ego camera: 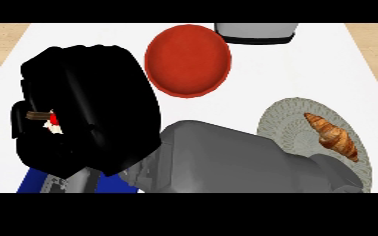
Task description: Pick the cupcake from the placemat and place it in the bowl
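Over the blue placemat (118, 184) at the bench's left, the robot hand (88, 110) curls around the cupcake (49, 120) — pickup looks done — while the red bowl (187, 61) waits just beside it, so placing remains.

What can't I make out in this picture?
All in the head view:
- cupcake: mostly hidden inside the curled robot hand.
- blue placemat: covered by that hand and the grey forearm.
- grey object: cut off by the top edge.
- woven mat: partly behind the forearm.
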Controlling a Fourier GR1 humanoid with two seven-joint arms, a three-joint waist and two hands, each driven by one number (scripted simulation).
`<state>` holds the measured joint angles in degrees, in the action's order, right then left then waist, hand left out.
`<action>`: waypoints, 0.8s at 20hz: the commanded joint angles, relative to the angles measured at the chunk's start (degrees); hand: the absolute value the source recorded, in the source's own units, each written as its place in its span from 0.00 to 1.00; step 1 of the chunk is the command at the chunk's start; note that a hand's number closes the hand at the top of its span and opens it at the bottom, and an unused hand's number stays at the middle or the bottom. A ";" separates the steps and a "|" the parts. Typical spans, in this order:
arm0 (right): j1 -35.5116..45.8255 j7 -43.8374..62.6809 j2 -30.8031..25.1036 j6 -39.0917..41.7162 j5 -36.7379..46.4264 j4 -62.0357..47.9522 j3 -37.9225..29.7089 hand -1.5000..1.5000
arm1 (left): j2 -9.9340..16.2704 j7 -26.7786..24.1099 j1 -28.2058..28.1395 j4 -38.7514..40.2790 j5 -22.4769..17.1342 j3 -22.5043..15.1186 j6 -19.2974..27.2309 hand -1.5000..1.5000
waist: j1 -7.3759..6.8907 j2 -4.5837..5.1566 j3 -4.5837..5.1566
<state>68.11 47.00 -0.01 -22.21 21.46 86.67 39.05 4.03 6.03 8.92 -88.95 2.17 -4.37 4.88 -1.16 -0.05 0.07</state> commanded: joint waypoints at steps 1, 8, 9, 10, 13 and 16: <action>5.38 -0.23 0.01 -1.83 -3.42 -8.36 -1.86 1.00 | 3.20 -0.27 -0.87 -1.38 -2.82 2.66 -3.67 0.50 | -0.37 0.11 0.01; 6.99 -9.02 -4.04 5.89 3.35 -25.26 -4.19 1.00 | 1.08 -2.14 -4.00 -2.95 -1.86 0.40 -2.77 0.50 | -0.95 0.40 0.03; 4.58 -11.28 -3.43 5.00 5.29 -25.71 -1.90 1.00 | 1.09 -0.62 -1.98 -1.02 -0.85 0.87 -1.66 0.50 | -0.10 0.39 -0.01; 5.54 -13.27 -2.95 5.71 4.55 -27.05 -4.51 1.00 | 0.55 -3.58 -3.01 0.87 -0.52 0.83 -1.61 0.50 | 0.16 0.33 -0.01; 5.92 -17.31 -2.64 3.94 6.47 -34.90 -6.61 1.00 | 0.48 -0.33 -0.98 -1.09 -0.44 0.49 -1.41 0.50 | -0.06 0.38 -0.03; 4.35 -21.63 -0.06 -0.59 7.55 -41.56 -7.04 1.00 | 1.22 -3.03 -2.48 -0.52 -0.75 1.14 -2.47 0.50 | -0.35 0.46 -0.02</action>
<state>73.87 31.29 -1.15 -19.78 27.66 52.87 33.43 4.53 3.94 7.06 -89.00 1.63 -3.73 3.19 -1.32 0.33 0.06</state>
